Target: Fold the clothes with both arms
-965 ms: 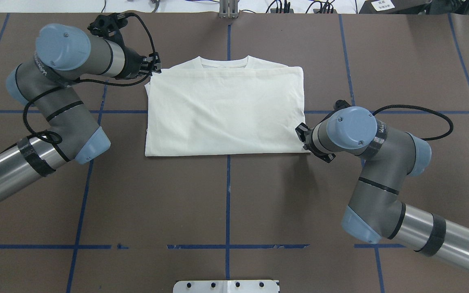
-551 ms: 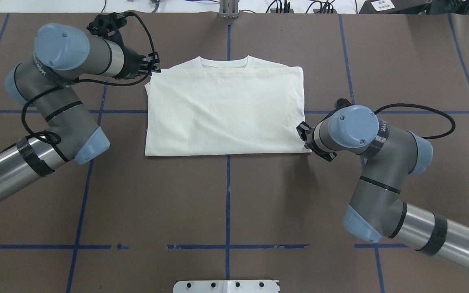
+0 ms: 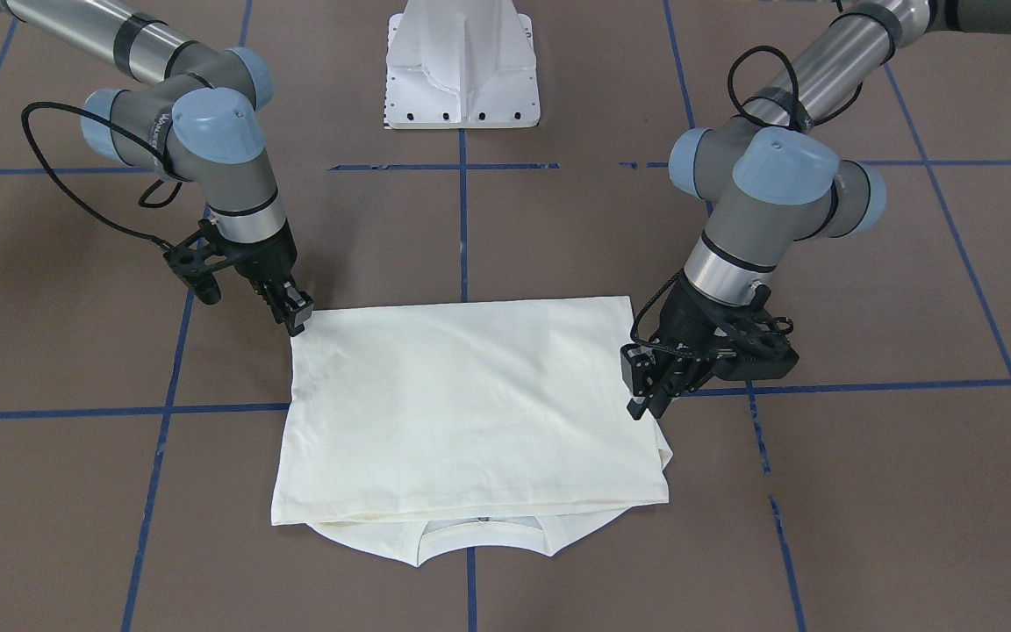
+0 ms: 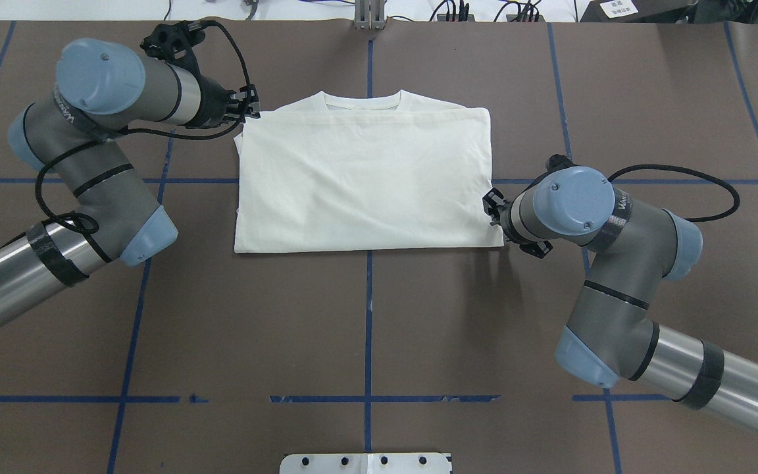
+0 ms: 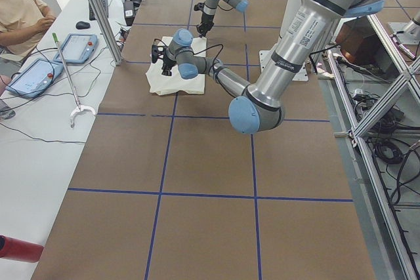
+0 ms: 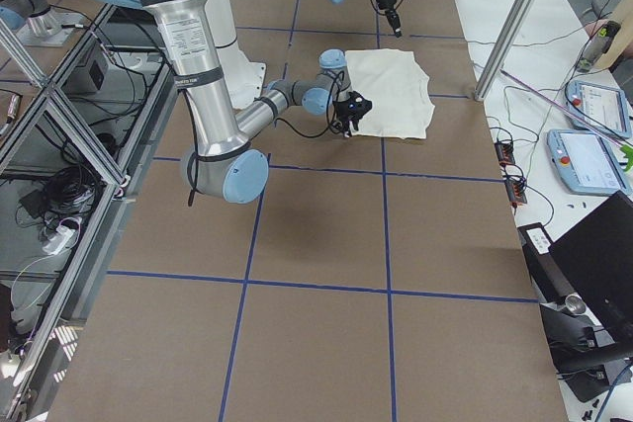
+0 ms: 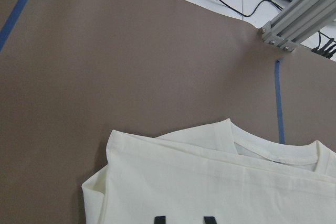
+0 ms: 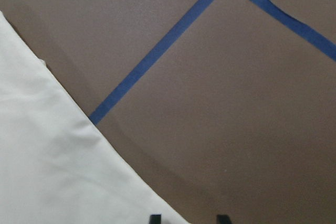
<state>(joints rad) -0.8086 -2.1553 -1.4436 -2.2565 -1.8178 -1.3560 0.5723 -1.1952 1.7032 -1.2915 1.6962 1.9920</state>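
The cream shirt [image 4: 362, 184] lies folded flat on the brown table, plain side up, with its collar at the far edge [image 3: 479, 535]. My left gripper [image 4: 252, 105] hovers open at the shirt's far left corner [image 3: 644, 402]. In the left wrist view its two fingertips stand apart over the cloth [image 7: 210, 182]. My right gripper [image 4: 489, 209] is open beside the shirt's right edge, close to the near right corner [image 3: 297, 318]. The right wrist view shows its fingertips apart at the shirt's edge [image 8: 47, 166]. Neither gripper holds cloth.
The white pedestal base [image 3: 462, 70] stands at the table's near edge, in front of the shirt. Blue tape lines [image 4: 368, 316] cross the brown table. An aluminium post [image 7: 294, 17] stands past the far edge. An operator [image 5: 20, 11] sits with tablets on the far side.
My right gripper and wrist have shifted slightly away from me and to the right along the shirt's right edge. The left arm has barely moved. The shirt lies as before.
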